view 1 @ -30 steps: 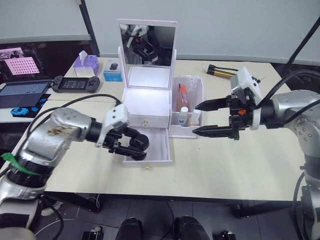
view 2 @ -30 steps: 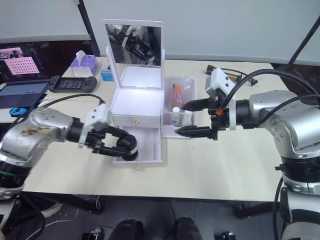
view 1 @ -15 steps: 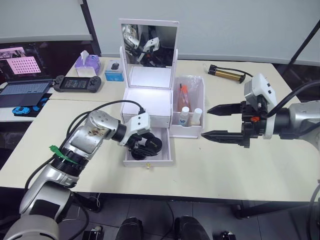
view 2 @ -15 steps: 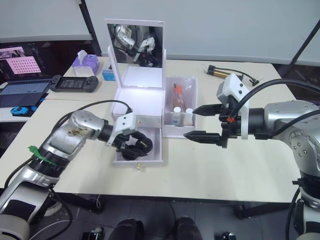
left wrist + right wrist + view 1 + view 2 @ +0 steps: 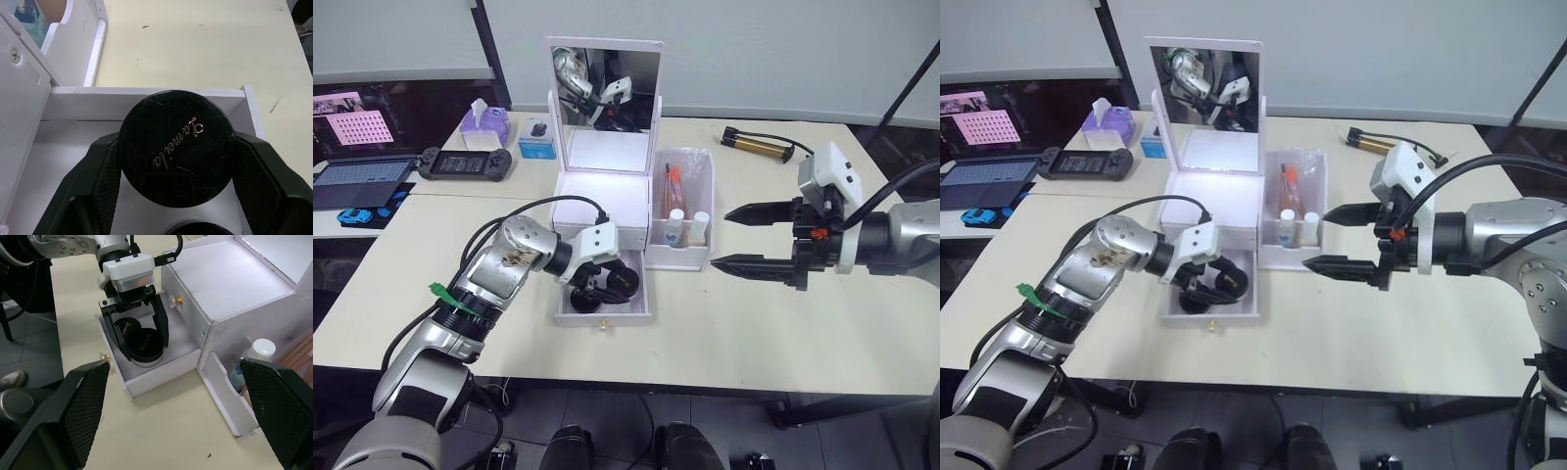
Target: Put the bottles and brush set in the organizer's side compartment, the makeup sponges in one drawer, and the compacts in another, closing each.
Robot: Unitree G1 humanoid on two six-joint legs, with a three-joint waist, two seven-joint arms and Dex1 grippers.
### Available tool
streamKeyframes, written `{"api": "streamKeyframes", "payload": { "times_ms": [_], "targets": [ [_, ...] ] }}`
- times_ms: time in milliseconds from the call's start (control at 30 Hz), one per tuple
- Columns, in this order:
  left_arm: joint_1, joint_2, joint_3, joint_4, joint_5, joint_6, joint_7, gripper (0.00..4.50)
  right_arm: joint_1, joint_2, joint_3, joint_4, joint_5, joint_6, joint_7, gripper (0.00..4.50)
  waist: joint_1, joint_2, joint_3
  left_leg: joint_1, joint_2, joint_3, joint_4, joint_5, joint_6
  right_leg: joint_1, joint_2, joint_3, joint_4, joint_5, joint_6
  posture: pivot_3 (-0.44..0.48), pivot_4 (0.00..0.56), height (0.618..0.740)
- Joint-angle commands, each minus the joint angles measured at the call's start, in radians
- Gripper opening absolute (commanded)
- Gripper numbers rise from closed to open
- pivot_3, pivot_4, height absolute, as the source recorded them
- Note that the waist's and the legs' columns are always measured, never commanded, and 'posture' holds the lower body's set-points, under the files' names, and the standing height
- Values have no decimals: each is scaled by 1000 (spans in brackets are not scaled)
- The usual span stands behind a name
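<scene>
Left gripper (image 5: pixel 171 196) jaws pinch a black compact (image 5: pixel 177 147) inside the open lower drawer (image 5: pixel 631 304). Right gripper (image 5: pixel 729 238), jaws spread, hangs at 3 o'clock of the organizer (image 5: pixel 604 196). Bottles (image 5: pixel 676 225) and brush set (image 5: pixel 672 181) already stand in the side compartment (image 5: pixel 703 257); drawer not yet closed.

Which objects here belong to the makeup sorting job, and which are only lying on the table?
Job: organizer; open lower drawer; black compact gripped by left end effector; bottles and brush set in side compartment.

Lying about: gold hand pump; game controller; tissue pack; laptop.
</scene>
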Motion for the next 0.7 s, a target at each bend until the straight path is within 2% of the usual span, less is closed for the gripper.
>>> {"api": "streamKeyframes", "payload": {
  "times_ms": [33, 167, 433, 700],
  "targets": [
    [-7, 0, 5, -26, 10, -6, -11, 3271, -18, -13, -23, -11, 18, -8, -7, 4500, 0, 0, 0, 0, 0, 0, 0, 0, 0, 0, 0, 0, 0, 0, 0, 0, 150, 725],
    [-9, -1, 8, -25, 14, -2, -19, 4426, -21, -10, -19, -8, 19, -11, -10, 4500, 0, 0, 0, 0, 0, 0, 0, 0, 0, 0, 0, 0, 0, 0, 0, 0, 150, 725],
    [-20, -1, 80, -23, -40, 43, -18, 4474, -23, -12, -17, -4, 24, -16, -12, 4500, 0, 0, 0, 0, 0, 0, 1, 0, 0, 0, 0, 0, 0, 0, 0, 0, 150, 725],
    [58, 106, 248, -146, -194, 141, -60, 4474, -41, -8, 17, 19, 7, -37, 5, 4500, -9, 0, 0, 0, 0, -1, 1, 0, 0, 0, 1, 0, 1, 0, 0, 0, 150, 725]
  ]
}}
